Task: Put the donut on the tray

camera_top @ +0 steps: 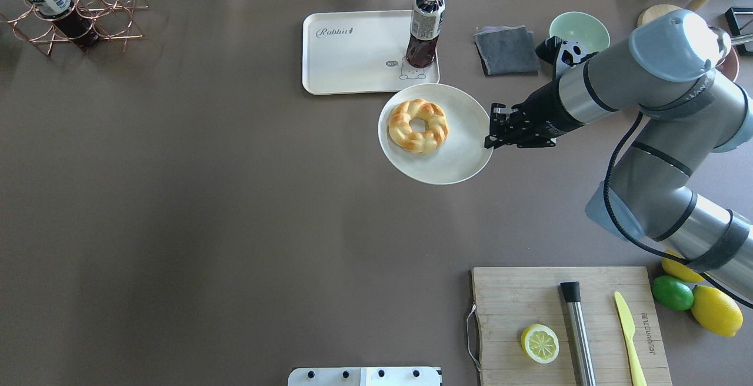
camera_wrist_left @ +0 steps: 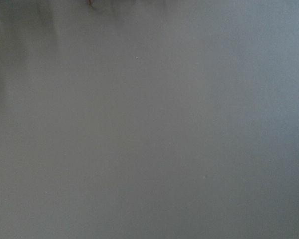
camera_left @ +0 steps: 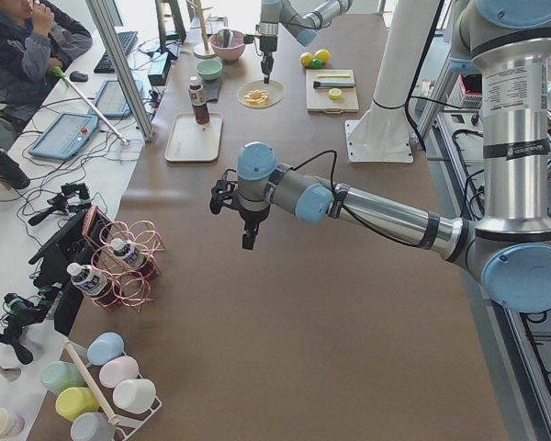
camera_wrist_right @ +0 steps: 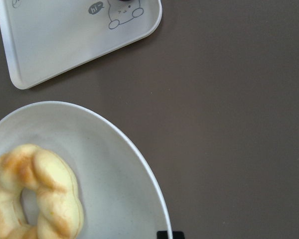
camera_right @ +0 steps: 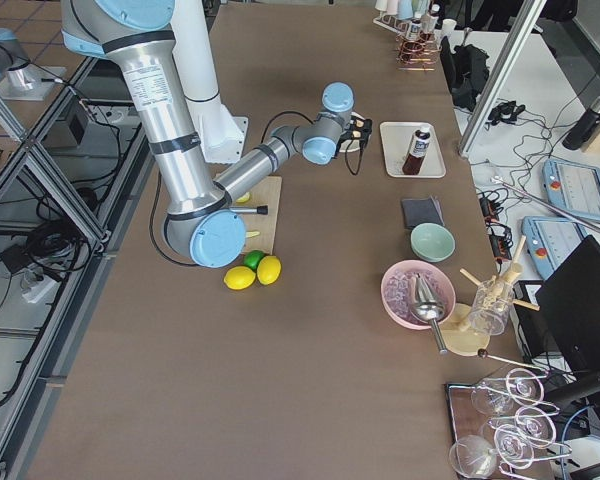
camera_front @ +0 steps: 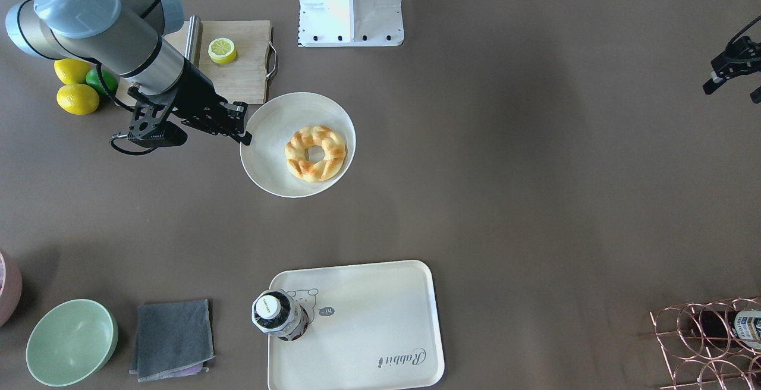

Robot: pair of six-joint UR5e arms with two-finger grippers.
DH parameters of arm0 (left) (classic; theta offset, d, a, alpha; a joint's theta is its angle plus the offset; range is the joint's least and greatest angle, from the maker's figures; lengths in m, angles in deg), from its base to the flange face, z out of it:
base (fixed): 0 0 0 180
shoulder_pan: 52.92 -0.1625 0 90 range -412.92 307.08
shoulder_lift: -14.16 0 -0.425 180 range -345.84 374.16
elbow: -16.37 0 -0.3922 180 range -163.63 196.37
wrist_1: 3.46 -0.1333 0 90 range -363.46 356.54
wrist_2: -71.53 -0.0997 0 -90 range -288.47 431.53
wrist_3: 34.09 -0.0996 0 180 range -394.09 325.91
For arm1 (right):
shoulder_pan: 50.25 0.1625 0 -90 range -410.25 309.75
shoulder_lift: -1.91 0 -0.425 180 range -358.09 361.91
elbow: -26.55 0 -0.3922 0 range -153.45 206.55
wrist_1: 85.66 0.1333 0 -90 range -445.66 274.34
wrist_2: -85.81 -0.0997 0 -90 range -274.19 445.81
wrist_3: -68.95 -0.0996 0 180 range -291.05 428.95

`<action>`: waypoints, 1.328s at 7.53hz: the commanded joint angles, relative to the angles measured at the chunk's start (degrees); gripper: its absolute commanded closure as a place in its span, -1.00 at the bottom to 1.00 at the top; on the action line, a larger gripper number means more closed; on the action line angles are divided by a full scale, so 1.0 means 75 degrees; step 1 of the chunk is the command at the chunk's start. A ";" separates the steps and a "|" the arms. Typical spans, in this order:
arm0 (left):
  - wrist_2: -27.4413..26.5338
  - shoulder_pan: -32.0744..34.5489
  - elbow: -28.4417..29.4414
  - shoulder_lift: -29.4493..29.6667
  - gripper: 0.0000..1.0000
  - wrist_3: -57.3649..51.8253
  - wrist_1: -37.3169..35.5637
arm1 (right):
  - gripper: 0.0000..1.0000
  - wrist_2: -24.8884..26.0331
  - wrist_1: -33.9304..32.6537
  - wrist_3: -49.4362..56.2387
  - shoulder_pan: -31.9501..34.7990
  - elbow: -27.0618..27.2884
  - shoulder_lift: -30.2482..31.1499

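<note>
Nearby, donut [camera_top: 418,125] on white plate [camera_top: 459,162], right claw [camera_top: 490,137] clamped on plate's rim beside it

Overhead and front-facing cameras look down from opposite sides, sharing tray [camera_top: 353,62] and plate [camera_top: 465,156]

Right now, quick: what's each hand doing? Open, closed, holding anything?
Left hand: open, empty.
Right hand: closed on the plate's rim; not holding the donut.

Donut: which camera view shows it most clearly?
Exterior front-facing: the donut shows whole, from above, on the plate. Overhead is nearly as good. Right wrist cuts it off at the edge. Exterior left shows it tiny; exterior right and left wrist show none of it.
</note>
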 commanded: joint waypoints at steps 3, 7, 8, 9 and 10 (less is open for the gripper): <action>-0.0089 -0.2862 -0.0499 0.2506 -0.94 0.5787 -0.0012 | 1.00 0.0521 -0.0581 -0.0395 -0.0542 0.0095 -0.0622; -0.0998 -0.4446 0.0284 0.4655 -0.94 0.8599 -0.0012 | 1.00 0.0603 -0.0581 -0.0395 -0.0554 0.0107 -0.0622; -0.1375 -0.4718 0.0450 0.4823 -0.94 0.8650 -0.0012 | 1.00 0.0604 -0.0581 -0.0395 -0.0565 0.0107 -0.0610; -0.1588 -0.4895 0.0649 0.5010 -0.94 0.8674 0.0000 | 1.00 0.0638 -0.0581 -0.0395 -0.0600 0.0107 -0.0621; -0.1740 -0.4943 0.0929 0.5244 -0.94 0.8767 0.0012 | 1.00 0.0639 -0.0581 -0.0395 -0.0624 0.0107 -0.0622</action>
